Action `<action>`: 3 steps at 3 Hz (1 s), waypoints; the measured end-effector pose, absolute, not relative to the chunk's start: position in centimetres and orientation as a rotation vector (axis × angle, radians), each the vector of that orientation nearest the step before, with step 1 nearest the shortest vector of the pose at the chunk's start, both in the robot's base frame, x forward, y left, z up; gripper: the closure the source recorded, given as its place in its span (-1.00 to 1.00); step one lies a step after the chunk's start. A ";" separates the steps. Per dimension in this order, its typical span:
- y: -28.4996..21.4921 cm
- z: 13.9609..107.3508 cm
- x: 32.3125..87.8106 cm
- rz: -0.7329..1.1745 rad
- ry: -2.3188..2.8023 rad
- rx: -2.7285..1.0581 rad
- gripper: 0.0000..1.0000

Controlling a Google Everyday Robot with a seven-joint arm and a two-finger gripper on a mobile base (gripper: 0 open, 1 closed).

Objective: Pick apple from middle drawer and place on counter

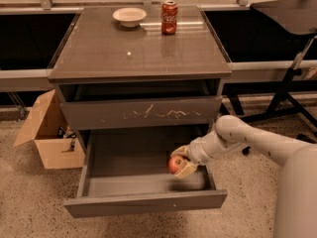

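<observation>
The middle drawer (143, 202) is pulled open below the scratched drawer front. The small red apple (175, 164) is at the drawer's right side, between the fingers of my gripper (181, 163). My gripper reaches in from the right on a white arm and is shut on the apple, which looks lifted slightly off the drawer floor. The glossy grey-brown counter (133, 48) is the cabinet top above.
A white bowl (129, 16) and a red Coca-Cola can (169, 17) stand at the back of the counter. An open cardboard box (47, 133) sits on the floor at left. A black table with metal legs (292, 14) stands at right.
</observation>
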State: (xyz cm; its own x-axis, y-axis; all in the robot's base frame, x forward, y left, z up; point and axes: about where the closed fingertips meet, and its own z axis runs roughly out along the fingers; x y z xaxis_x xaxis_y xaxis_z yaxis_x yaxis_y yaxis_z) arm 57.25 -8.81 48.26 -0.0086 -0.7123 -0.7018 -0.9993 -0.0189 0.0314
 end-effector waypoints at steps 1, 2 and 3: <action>-9.9 56.6 54.3 0.807 1.508 -1.851 1.00; -9.9 56.6 54.4 0.806 1.509 -1.850 1.00; -10.4 60.1 55.4 0.761 1.413 -1.817 1.00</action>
State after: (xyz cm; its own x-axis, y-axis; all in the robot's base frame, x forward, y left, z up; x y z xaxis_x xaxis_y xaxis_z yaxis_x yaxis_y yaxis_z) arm 55.35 -10.40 60.11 0.2317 -0.5598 -0.7956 -0.9723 -0.1578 -0.1722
